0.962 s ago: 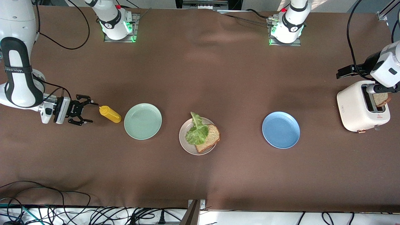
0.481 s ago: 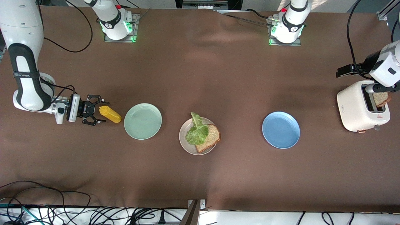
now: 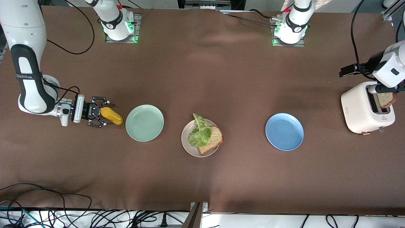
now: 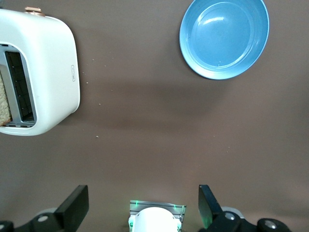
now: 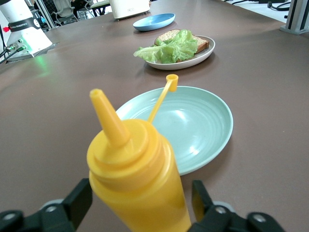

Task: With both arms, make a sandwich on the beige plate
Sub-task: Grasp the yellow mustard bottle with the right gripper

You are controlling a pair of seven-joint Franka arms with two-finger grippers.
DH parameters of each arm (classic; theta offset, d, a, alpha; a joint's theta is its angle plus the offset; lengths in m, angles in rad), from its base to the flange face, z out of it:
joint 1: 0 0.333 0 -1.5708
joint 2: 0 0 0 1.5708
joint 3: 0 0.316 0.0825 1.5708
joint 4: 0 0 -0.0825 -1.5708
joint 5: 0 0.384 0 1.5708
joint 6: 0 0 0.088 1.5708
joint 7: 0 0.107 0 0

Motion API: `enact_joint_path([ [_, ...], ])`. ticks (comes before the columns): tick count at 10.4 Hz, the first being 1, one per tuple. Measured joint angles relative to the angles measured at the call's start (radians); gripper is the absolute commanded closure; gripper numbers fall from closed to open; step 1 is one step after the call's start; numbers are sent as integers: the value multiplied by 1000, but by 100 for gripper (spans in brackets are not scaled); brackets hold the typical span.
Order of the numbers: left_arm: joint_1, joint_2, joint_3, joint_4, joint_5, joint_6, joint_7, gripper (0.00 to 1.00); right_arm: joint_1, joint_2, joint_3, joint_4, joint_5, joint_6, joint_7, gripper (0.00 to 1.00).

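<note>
The sandwich (image 3: 207, 138) is half built: we see one slice of brown bread lying on the beige plate (image 3: 188, 146), with a ruffled lettuce leaf (image 3: 199, 132) draped over the slice and hanging past the plate's rim. Taking that plate as our landmark, the green plate (image 3: 145, 123) lies beside it toward the right arm's end of the table, and holds nothing. The blue plate (image 3: 284, 131) lies beside it toward the left arm's end, also holding nothing.

Past the blue plate, at the left arm's end, stands a white toaster (image 3: 360, 111) with a second slice of bread (image 3: 386, 100) standing up in its slot. The left gripper (image 4: 145, 205) hangs above the table near the toaster, its fingers spread wide and holding nothing (in the front view the wrist hides them).

Past the green plate, at the right arm's end, a yellow squeeze bottle (image 3: 111, 115) stands on the table, its cap hanging loose on its strap. The right gripper (image 3: 100, 114) is down around the bottle, one finger on each side; we cannot tell whether they press it yet.
</note>
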Motion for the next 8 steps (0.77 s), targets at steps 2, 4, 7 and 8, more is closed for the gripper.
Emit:
enact_joint_path([
  [2,-2,0,-4,1,0,0,1,0,0,0,0,4,3,0,0,100],
  [4,-9,1,-9,4,-1,0,1,0,0,0,0,10,3,8,2,100],
  [7,-15,2,-15,7,-1,0,1,0,11,-12,6,59,-60,44,149,100],
  [8,-14,2,-15,7,-1,0,1,0,23,-30,12,89,-121,50,256,100],
])
